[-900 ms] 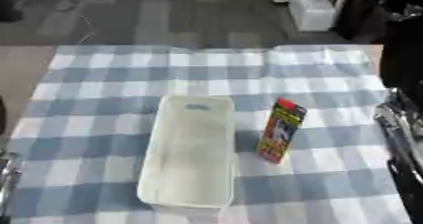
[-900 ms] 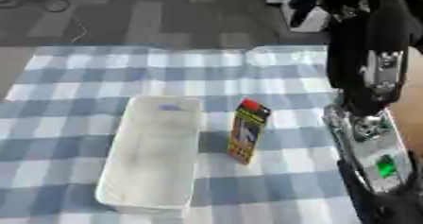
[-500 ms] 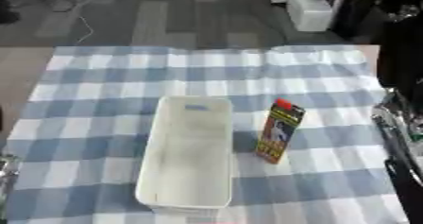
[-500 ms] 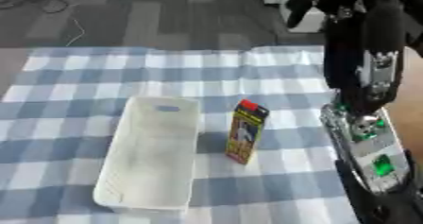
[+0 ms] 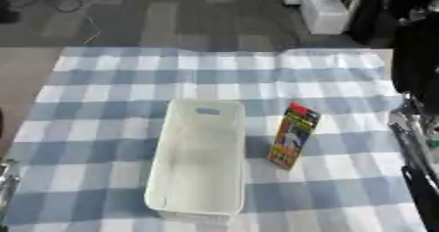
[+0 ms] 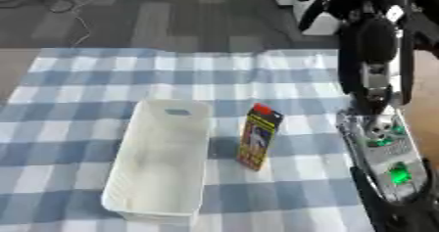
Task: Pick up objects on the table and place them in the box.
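Nothing is being moved since before: packet (image 5: 292,136) standing beside box (image 5: 198,161). Robot hand (image 6: 387,170) is partly open; no toppling is being risked.

A long white box (image 5: 199,162) sat at the centre of the blue-and-white checked cloth (image 5: 111,84). Just beside it, at three o'clock, stood a narrow yellow packet (image 5: 292,135) with a red top. Grey floor (image 5: 171,15) showed at twelve o'clock.
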{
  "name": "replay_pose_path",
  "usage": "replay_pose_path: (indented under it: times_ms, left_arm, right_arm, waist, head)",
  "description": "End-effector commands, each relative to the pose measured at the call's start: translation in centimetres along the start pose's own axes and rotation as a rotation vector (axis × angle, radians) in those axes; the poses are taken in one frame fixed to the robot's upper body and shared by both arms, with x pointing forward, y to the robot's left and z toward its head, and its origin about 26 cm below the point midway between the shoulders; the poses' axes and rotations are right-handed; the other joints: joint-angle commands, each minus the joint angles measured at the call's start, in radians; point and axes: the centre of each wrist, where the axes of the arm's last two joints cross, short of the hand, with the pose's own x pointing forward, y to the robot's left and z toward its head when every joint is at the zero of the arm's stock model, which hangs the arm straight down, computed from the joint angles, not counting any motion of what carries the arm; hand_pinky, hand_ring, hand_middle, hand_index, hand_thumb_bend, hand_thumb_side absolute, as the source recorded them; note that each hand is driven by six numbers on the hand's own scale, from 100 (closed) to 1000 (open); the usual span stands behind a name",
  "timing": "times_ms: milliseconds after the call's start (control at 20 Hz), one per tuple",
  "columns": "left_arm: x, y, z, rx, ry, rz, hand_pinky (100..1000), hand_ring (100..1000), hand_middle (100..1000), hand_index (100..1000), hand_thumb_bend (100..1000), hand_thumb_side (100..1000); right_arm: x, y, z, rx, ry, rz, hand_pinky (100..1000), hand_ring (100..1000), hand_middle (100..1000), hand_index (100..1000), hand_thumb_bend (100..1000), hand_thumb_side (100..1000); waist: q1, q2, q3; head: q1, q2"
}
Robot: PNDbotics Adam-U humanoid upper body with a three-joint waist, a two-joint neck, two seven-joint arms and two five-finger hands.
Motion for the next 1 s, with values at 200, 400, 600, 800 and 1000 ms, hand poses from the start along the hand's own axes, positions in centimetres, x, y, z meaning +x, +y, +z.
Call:
replay_pose_path:
  times_ms: [200,400,600,800,1000]
  left_arm:
    - [0.4,0.48,-0.26,-0.026,-0.013,-0.019,620,670,746,795,591,857]
    - [0.38,0.55,-0.16,-0.03,-0.009,-0.023,620,670,746,795,591,857]
    - [0.39,0.55,-0.17,-0.031,-0.009,-0.023,621,670,746,795,591,857]
    - [0.39,0.53,-0.19,-0.031,-0.01,-0.022,620,670,746,795,591,857]
    - [0.39,0.54,-0.13,-0.034,-0.007,-0.022,620,670,746,795,591,858]
  right_arm:
    - [0.77,-1.14,-1.0,0.117,0.186,0.206,407,624,671,845,859,780]
    - [0.96,-1.2,-1.37,0.123,0.244,0.273,469,648,692,845,917,740]
    - [1.0,-1.16,-1.42,0.149,0.304,0.334,575,705,728,859,968,710]
    - [0.74,-1.03,-1.28,0.182,0.363,0.372,631,745,773,874,982,695]
    - [0.27,-0.96,-1.13,0.212,0.399,0.402,662,762,788,884,987,695]
  waist:
    - [-0.006,-0.026,-0.001]
    - [-0.009,-0.029,-0.003]
    - [-0.011,-0.031,-0.003]
    - [-0.011,-0.031,-0.002]
    - [-0.01,-0.03,-0.003]
  head:
    - [-0.01,-0.005]
    - [-0.017,-0.001]
    - [-0.021,0.0]
    - [-0.018,0.005]
    - [-0.021,0.005]
